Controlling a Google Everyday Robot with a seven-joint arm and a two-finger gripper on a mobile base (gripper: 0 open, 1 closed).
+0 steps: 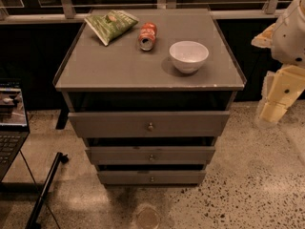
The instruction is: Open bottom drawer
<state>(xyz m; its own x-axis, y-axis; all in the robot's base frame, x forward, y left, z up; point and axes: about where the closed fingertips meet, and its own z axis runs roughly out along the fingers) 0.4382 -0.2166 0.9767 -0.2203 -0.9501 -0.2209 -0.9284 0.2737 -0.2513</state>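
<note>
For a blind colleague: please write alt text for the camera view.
A grey three-drawer cabinet seen from above; the robot's gripper hangs at the right, higher than the cabinet top and clear of the bottom drawer. On top lie a green snack bag, a red can on its side and a white bowl.

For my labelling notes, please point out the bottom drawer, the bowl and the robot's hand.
bottom drawer [152, 177]: camera view, knob on its front
bowl [188, 53]: camera view, its inside
hand [272, 111]: camera view, at right edge, lower end
</note>
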